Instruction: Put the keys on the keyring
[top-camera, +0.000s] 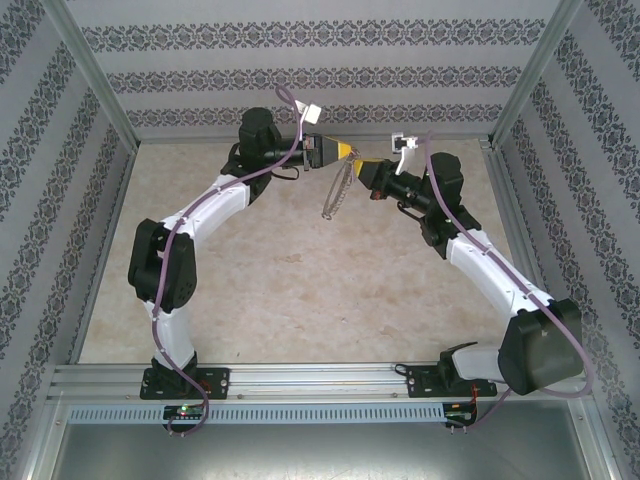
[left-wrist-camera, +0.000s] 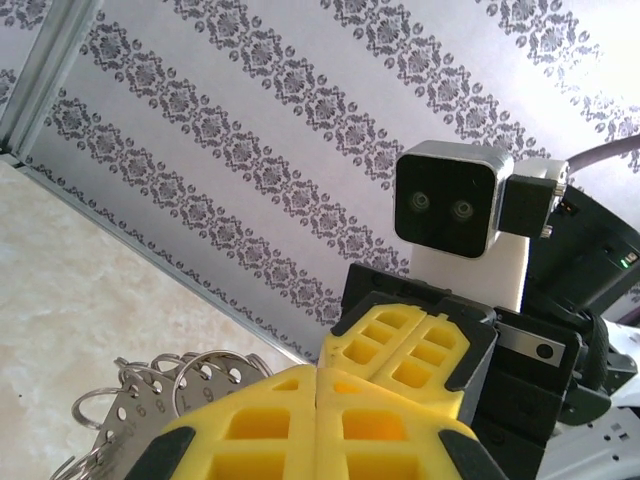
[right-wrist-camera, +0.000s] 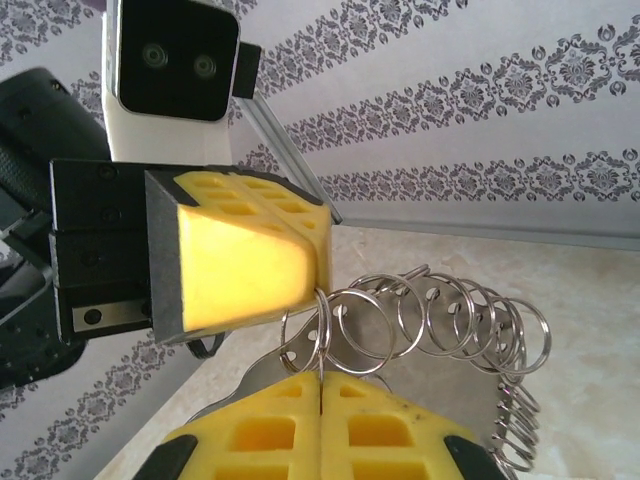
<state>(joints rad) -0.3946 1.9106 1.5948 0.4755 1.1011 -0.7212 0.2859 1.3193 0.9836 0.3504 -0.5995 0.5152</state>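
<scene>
grey keyring | left end effector pinching it | right end effector likewise

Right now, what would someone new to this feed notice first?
The two yellow-fingered grippers meet tip to tip over the far middle of the table: the left gripper and the right gripper, both pinched shut. The keyring dangles from where they meet. In the right wrist view its fan of wire loops spreads right beside the fingertips.
</scene>
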